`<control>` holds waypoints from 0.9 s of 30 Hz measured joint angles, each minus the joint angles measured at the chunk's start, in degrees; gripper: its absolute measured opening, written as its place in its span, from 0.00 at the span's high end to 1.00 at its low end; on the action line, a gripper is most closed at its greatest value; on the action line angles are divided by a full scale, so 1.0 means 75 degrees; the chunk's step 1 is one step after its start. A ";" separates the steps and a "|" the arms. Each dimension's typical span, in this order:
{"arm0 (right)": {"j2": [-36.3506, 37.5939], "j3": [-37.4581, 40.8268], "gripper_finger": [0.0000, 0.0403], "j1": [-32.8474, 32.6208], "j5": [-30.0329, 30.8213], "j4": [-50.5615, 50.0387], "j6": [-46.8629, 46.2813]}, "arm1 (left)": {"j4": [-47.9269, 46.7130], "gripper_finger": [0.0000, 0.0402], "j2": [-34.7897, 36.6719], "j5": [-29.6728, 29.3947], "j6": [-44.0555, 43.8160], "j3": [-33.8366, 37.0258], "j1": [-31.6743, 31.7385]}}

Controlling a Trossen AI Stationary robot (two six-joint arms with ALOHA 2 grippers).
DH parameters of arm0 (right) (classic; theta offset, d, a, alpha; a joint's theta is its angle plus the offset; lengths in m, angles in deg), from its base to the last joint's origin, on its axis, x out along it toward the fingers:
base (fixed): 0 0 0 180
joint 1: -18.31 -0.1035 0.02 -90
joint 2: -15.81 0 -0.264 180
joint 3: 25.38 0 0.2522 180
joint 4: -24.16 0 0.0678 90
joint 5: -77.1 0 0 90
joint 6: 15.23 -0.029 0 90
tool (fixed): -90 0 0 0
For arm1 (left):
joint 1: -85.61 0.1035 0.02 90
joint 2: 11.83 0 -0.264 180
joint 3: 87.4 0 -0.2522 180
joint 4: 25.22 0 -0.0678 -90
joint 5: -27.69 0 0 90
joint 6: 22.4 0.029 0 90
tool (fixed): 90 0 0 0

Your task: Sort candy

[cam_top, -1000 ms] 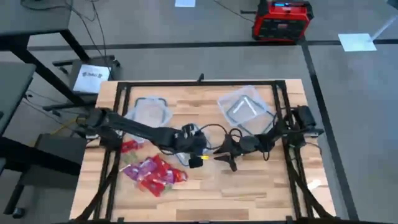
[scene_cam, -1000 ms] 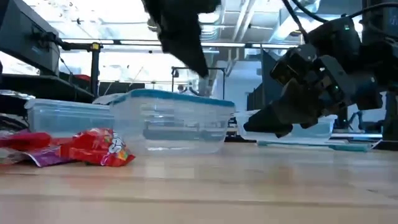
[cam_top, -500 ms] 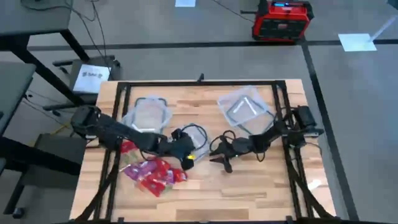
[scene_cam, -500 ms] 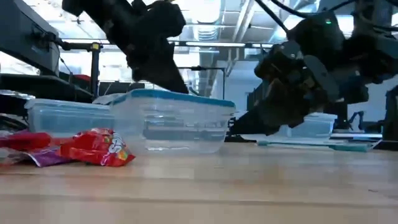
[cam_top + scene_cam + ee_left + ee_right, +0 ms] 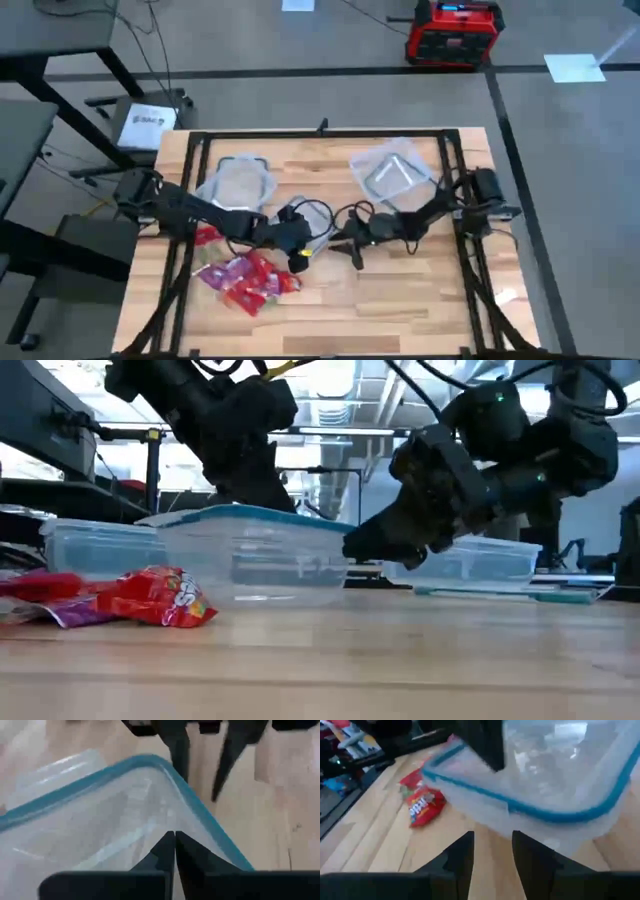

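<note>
While left gripper [image 5: 175, 842] jaws shut and right gripper [image 5: 492, 845] jaws apart: candy [image 5: 245, 277], shiny red-and-magenta heap.

Red, magenta candy [image 5: 247, 279]; teal-rimmed tub [image 5: 245, 552]

3 clear tubs [image 5: 250, 555]; candy [image 5: 245, 277]: 1 pile, pcs uncountable.

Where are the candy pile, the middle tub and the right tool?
candy pile [image 5: 245, 279], high view, middle of the wrappers.
middle tub [image 5: 250, 555], low view, front wall.
right tool [image 5: 492, 852], right wrist view, gap between fingertips.
</note>
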 joint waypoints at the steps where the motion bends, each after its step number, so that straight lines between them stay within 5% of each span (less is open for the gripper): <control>1: -0.0148 -0.0057 0.70 -0.0001 -0.0048 0.0046 0.0051 | 0.0041 1.00 -0.0059 -0.0002 0.0039 0.0000 0.0027; 17: -0.0787 0.0367 0.70 0.0180 -0.0528 0.2100 0.0356 | 0.0429 1.00 -0.1150 0.0814 0.0326 -0.0064 0.0154; 27: -0.0782 0.0607 0.70 0.0192 -0.1917 0.2606 0.0364 | 0.0653 1.00 -0.1115 0.1805 0.0698 -0.0029 0.0204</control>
